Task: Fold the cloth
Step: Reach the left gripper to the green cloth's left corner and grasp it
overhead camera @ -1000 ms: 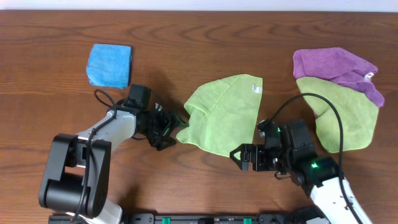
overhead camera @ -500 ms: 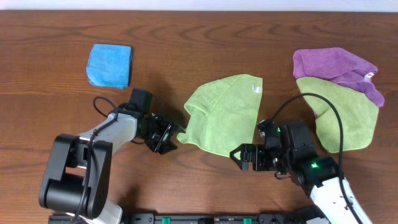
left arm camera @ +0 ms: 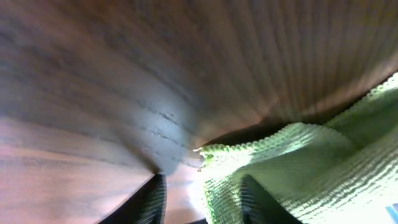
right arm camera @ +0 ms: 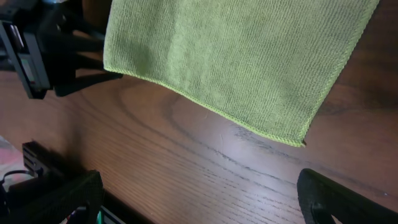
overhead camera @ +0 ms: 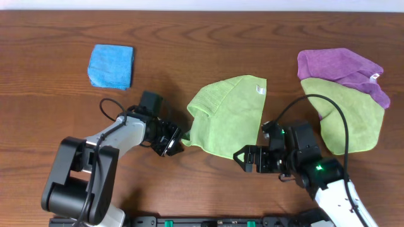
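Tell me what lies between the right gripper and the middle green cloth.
Only bare table between right gripper and cloth, seen in the right wrist view.

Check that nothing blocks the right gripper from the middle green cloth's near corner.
Nothing visible does. Only bare table lies between the right gripper and the near corner of the lime-green cloth. The second green cloth and the purple cloth lie off to the right.
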